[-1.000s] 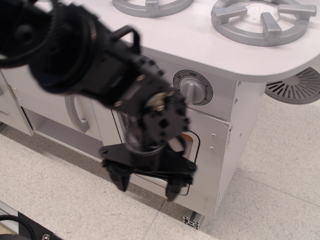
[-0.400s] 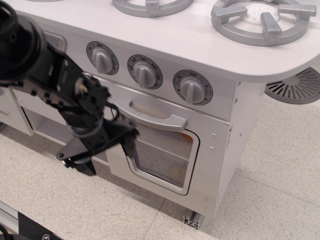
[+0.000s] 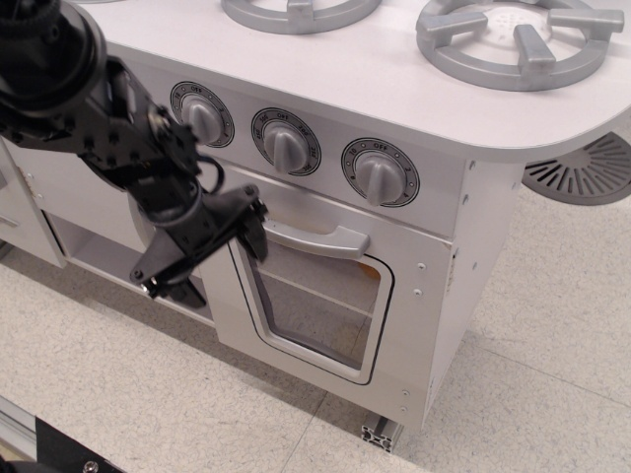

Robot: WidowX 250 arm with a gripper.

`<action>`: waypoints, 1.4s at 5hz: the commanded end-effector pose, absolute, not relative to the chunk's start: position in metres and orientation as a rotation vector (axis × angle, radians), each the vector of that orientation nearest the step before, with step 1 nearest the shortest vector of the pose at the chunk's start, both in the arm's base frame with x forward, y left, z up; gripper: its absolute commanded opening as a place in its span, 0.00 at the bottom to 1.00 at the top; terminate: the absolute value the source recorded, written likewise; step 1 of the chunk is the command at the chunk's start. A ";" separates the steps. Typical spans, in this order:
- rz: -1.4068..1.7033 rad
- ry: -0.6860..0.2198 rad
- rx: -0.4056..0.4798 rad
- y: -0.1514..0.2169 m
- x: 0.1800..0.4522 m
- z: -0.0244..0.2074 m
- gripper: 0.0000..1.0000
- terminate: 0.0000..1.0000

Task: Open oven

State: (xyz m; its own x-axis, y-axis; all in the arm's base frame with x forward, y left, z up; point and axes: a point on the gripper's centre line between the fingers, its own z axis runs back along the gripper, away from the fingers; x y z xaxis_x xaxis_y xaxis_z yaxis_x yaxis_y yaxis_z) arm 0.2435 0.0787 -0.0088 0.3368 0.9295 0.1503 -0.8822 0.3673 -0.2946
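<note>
The white toy oven stands shut, its door (image 3: 325, 305) with a clear rounded window flush with the front. The wide grey bar handle (image 3: 320, 239) runs across the top of the door. Three grey dials (image 3: 286, 143) sit above it. My black gripper (image 3: 217, 261) hangs in front of the door's left edge, open and empty. Its upper finger (image 3: 253, 229) overlaps the handle's left end, and its lower finger (image 3: 179, 288) is left of the door. I cannot tell whether the upper finger touches the handle.
Grey stove burners (image 3: 513, 39) lie on the white countertop. A grey slotted disc (image 3: 582, 169) lies at right behind the unit. A white cabinet with an open shelf (image 3: 99, 258) stands left of the oven. An aluminium rail end (image 3: 380, 434) sits by the oven's base.
My gripper has moved from in front of the oven window to the left, then up to the left end of the handle. The oven door has stayed shut.
</note>
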 end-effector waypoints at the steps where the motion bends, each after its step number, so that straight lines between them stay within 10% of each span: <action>1: 1.248 -0.355 -0.296 0.084 0.262 0.003 1.00 0.00; 7: 1.271 -0.318 -0.196 0.086 0.256 -0.017 1.00 0.00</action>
State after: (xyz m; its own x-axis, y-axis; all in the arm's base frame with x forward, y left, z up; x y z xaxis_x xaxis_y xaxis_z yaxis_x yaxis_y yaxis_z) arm 0.2635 0.0865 -0.0200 0.2272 0.9684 0.1029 -0.9174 0.2483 -0.3109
